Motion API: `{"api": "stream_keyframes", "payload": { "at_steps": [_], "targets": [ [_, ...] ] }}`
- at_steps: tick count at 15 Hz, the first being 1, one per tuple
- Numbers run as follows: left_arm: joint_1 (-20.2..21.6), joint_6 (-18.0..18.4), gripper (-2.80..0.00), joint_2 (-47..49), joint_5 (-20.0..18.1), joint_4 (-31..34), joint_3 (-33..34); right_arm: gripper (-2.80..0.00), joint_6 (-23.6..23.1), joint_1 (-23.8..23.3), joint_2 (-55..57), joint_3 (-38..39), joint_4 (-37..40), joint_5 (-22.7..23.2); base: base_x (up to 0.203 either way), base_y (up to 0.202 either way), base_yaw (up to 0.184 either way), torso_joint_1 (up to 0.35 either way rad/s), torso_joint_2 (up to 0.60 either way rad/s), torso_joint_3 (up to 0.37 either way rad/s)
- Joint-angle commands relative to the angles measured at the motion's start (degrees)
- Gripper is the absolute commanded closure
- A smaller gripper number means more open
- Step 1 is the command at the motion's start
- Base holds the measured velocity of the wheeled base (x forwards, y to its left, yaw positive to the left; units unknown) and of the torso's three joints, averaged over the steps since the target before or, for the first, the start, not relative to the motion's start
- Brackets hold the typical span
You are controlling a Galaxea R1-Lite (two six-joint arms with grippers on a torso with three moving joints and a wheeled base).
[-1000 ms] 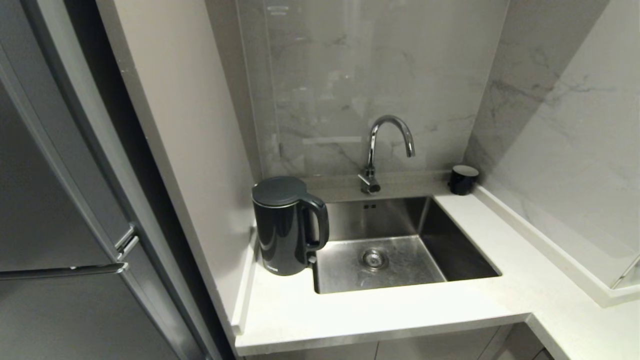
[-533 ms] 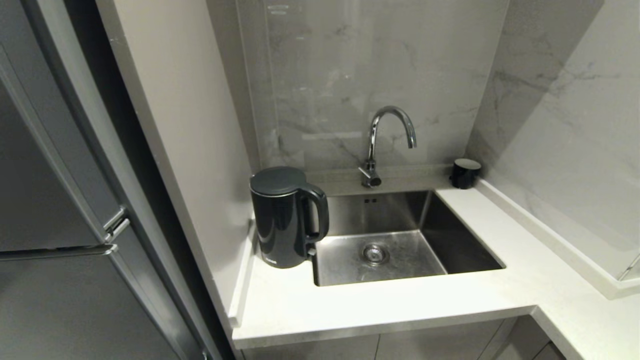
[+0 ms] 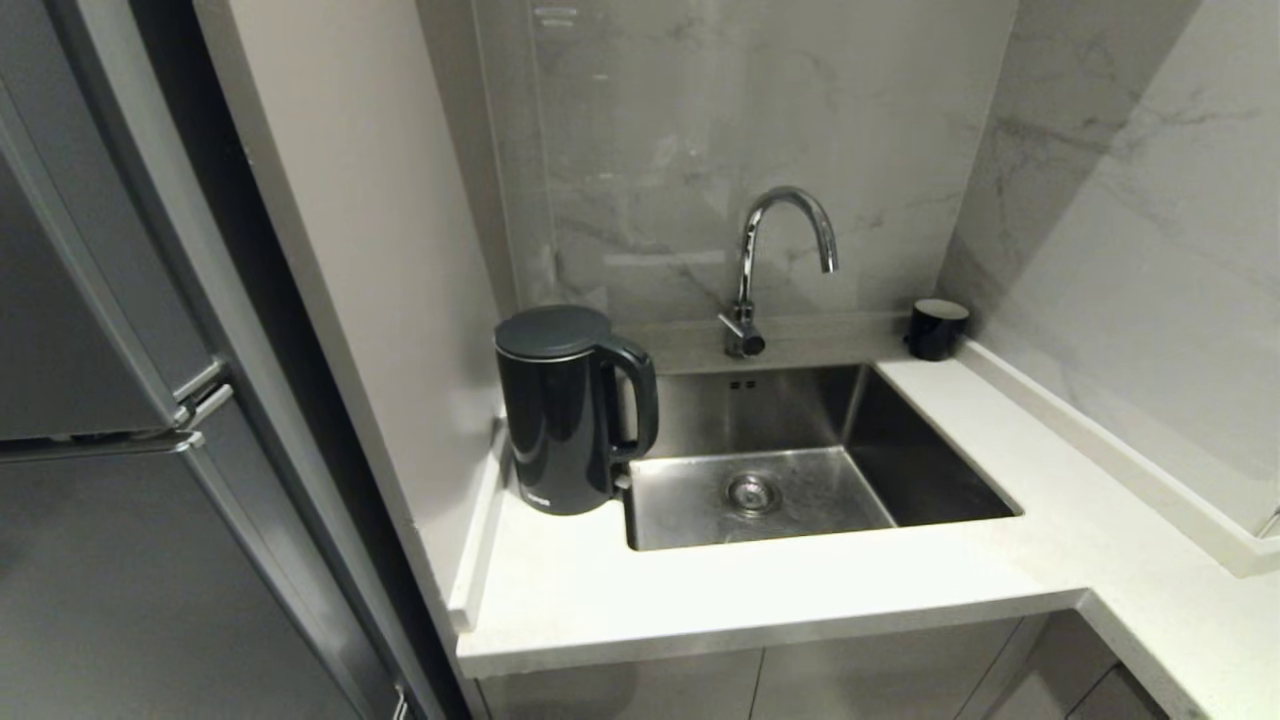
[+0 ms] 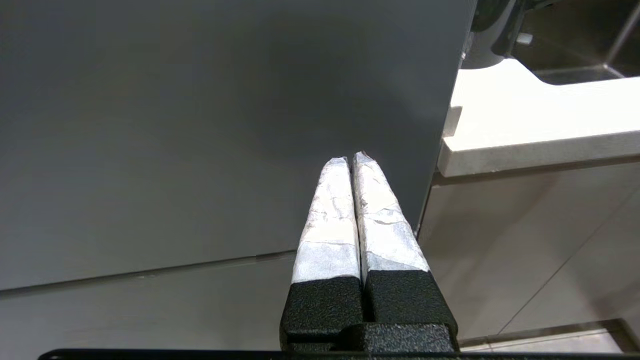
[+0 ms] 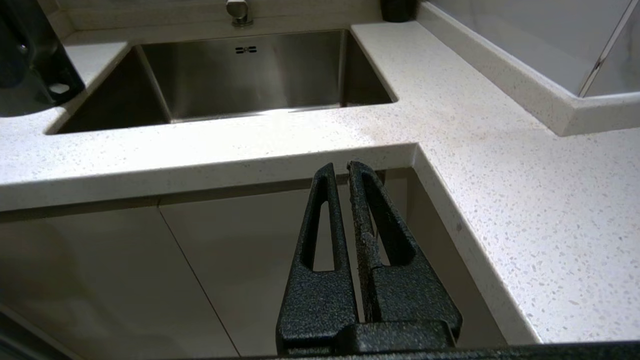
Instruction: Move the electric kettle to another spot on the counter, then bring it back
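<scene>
The electric kettle [image 3: 560, 410] sat on the counter [image 3: 780, 590], left of the sink [image 3: 800, 470]. Left gripper [image 4: 351, 159] and right gripper [image 5: 340, 167] both hung pinched together, above counter height.

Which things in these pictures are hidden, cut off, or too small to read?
- Electric kettle, head view: white lettering near its bottom too small to read; spout hidden behind its body.
- Left wrist view: only the kettle's bottom shows, cut off by the top edge.
- Right wrist view: faucet and small black cup cut off by the top edge.
- Sink, head view: near wall hidden by the counter.
</scene>
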Motion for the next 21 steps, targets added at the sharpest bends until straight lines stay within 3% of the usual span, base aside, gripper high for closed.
{"api": "stream_keyframes", "payload": {
  "at_steps": [1, 21],
  "targets": [
    [-0.08, 0.04, 0.0, 0.09, 0.0, 0.04, -0.01, 0.0, -0.02, 0.0, 0.09, 0.0, 0.05, 0.02, 0.0, 0.0, 0.0, -0.129, 0.36, 0.227],
    [0.0, 0.04, 0.0, 0.09, 0.0, 0.04, -0.01, 0.0, -0.07, 0.0, 0.09, 0.0, -0.03, 0.02, 0.0, 0.0, 0.0, -0.129, 0.48, 0.351]
  ]
}}
